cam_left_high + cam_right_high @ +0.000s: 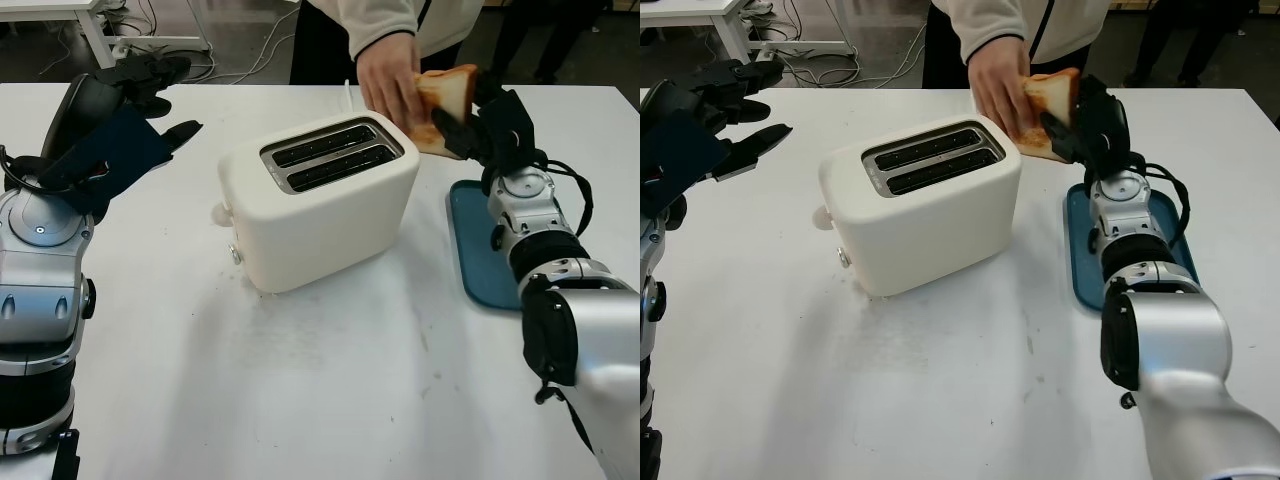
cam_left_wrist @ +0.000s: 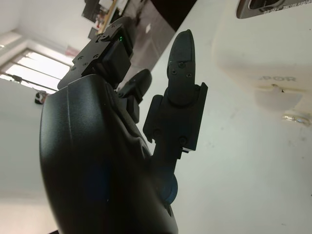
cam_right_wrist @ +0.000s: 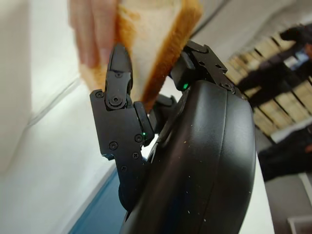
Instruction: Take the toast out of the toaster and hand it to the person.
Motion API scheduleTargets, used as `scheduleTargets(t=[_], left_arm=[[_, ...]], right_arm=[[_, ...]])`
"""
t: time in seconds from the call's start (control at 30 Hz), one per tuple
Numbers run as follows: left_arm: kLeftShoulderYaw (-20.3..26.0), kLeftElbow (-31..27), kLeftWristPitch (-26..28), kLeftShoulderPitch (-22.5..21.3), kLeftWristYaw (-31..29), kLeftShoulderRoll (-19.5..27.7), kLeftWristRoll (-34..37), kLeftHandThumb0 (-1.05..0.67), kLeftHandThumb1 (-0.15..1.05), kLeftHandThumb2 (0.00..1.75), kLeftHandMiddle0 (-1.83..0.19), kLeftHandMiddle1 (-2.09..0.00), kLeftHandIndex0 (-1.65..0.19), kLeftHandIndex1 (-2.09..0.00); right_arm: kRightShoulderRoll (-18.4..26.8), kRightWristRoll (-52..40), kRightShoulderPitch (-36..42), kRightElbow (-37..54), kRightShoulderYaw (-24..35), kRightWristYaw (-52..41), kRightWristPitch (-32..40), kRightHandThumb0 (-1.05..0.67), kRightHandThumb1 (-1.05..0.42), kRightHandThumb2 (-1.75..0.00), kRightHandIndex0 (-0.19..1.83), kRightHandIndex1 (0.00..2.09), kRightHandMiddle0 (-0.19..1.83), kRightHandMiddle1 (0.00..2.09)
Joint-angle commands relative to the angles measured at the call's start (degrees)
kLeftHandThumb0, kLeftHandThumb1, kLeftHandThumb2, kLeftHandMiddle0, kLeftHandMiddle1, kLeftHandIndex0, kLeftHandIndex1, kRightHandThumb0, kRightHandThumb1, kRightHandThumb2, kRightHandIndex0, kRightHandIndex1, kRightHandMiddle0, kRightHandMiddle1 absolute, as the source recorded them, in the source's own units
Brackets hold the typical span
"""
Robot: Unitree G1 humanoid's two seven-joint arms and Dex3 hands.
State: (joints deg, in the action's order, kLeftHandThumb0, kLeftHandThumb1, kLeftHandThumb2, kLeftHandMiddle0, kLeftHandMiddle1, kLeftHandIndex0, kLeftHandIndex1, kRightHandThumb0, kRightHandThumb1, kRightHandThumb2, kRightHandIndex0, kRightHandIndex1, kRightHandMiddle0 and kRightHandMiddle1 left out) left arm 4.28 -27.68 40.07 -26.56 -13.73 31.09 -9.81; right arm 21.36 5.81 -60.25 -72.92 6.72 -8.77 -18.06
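Toast (image 1: 447,97), tilted upright, sits clamped in the right hand (image 1: 478,128), person's hand (image 1: 388,78) gripping it too.

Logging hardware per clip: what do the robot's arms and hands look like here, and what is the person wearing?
Both arms are silver-grey jointed segments with black collars. The right arm carries a looped black cable near the wrist. The left hand and right hand are black, with glossy shells and blocky screwed fingers; small green lights glow on them. The person's sleeve is cream, over dark trousers.
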Motion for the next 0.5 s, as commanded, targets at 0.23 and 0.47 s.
scheduleTargets(t=[0.23, 0.47], left_arm=[[0.82, -0.54, -1.37, 1.82, 0.03, -0.34, -0.03, -0.42, 0.92, 0.35, -0.19, -0.79, -0.53, -0.02], [3.41, -2.84, -2.65, 5.29, 1.84, -3.35, 0.72, -0.43, 0.92, 0.34, -0.19, -0.81, -0.52, -0.02]], right_arm=[[1.85, 1.43, 1.97, 6.13, -2.32, -0.14, -3.43, -0.68, -0.92, -0.58, 0.12, 0.03, 0.10, 0.02], [0.70, -3.20, 9.15, 18.16, -0.28, -2.57, 0.24, -0.66, -0.92, -0.63, 0.02, 0.00, 0.05, 0.00]])
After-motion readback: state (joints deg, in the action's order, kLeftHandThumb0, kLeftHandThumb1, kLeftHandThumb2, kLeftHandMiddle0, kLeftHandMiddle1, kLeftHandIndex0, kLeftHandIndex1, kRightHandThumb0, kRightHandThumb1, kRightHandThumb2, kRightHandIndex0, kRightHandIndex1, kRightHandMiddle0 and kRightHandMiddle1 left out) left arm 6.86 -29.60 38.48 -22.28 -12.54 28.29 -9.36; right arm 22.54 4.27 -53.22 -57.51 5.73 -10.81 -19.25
